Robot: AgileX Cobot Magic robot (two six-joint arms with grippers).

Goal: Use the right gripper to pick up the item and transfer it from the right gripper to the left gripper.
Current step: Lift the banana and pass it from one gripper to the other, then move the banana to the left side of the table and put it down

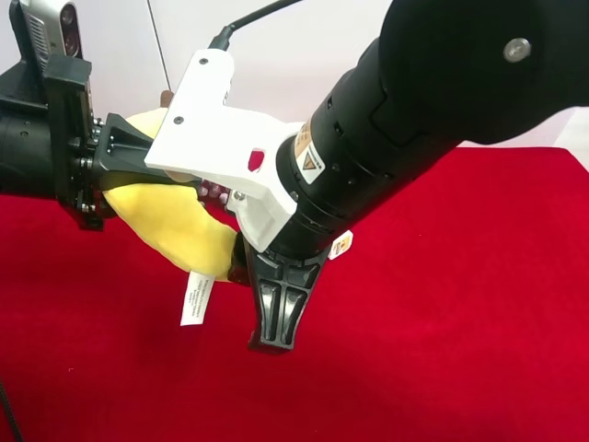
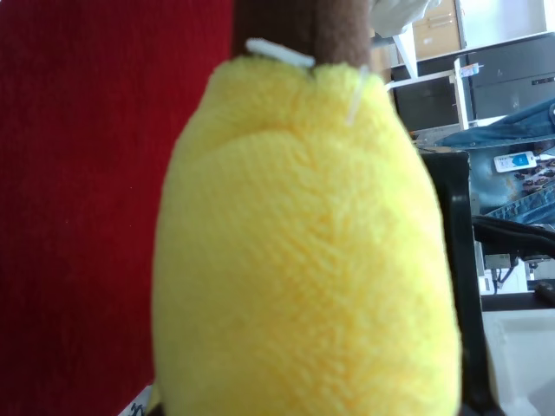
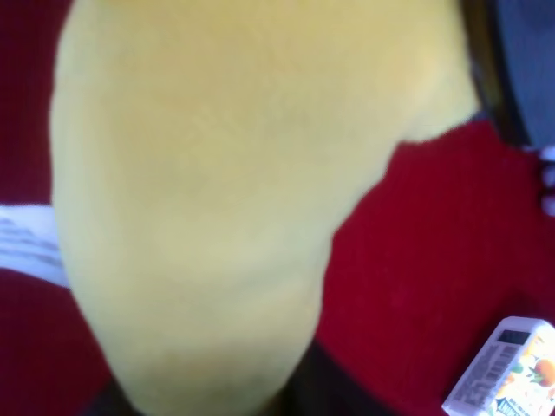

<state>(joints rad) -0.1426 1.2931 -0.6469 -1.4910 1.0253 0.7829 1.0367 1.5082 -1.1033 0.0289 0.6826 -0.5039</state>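
Over red cloth [image 1: 442,350], plush banana [image 1: 170,230] aloft; white wall [image 1: 294,64] behind

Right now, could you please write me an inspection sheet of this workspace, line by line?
Surface: red cloth covers it.
Job's things: plush banana is up off the cloth, with its white tag hanging and its brown stem tip visible.
Clutter: small white-and-yellow carton lies on the cloth.
Grippers: left pincer has one banana end between its fingers. Right pincer points down by the other end. The left one clamps the banana; whether the right one does cannot be told.
Cables: black cable plugs in at the right arm's white bracket.
Surroundings: pale wall; office furniture in the left wrist view.
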